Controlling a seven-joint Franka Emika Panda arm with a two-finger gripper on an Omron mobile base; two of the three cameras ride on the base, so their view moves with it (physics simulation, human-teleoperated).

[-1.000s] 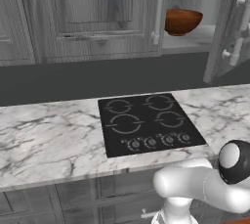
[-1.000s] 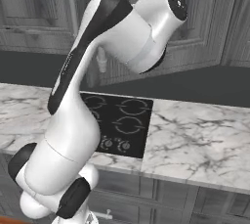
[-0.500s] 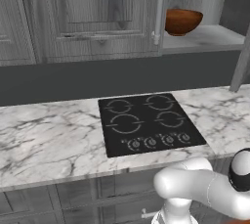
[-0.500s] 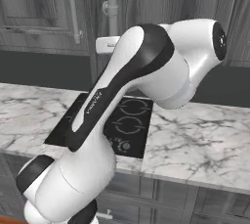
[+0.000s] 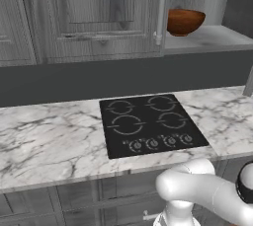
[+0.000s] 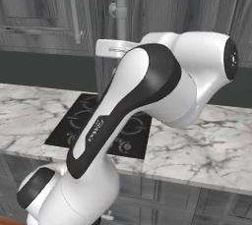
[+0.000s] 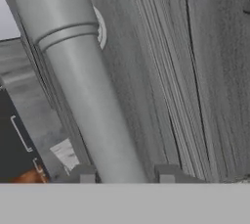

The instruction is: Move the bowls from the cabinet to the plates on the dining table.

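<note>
Left base view: the dark grey wood-grain wall cabinet [image 5: 84, 18] runs along the top, 1 door swung out of the way at the right, so its pale shelf lies open. On that shelf sits the glossy reddish-brown wooden bowl [image 5: 185, 21], upright, set back from the shelf's front edge and just right of a long vertical metal bar handle [image 5: 161, 14]. Free room shows to the bowl's right along the shelf. Below, the white marble table [image 5: 49, 141] carries the black 4-ring cooktop [image 5: 150, 124], whose front edge lies near the table's front edge. The white arm [image 5: 207, 195] curls in at the lower right.

Right base view: the arm's big white and dark links [image 6: 147, 106] rise across the middle, in front of the cooktop and cabinet doors. A second metal bar handle [image 6: 120, 15] stands just above the arm.

Hand view: a grey metal bar handle [image 7: 83, 86] passes between the 2 small dark fingertips [image 7: 85, 174] of the hand [image 7: 126, 175]. The fingertips stand slightly spread on either side of the bar; whether they touch it I cannot tell.
</note>
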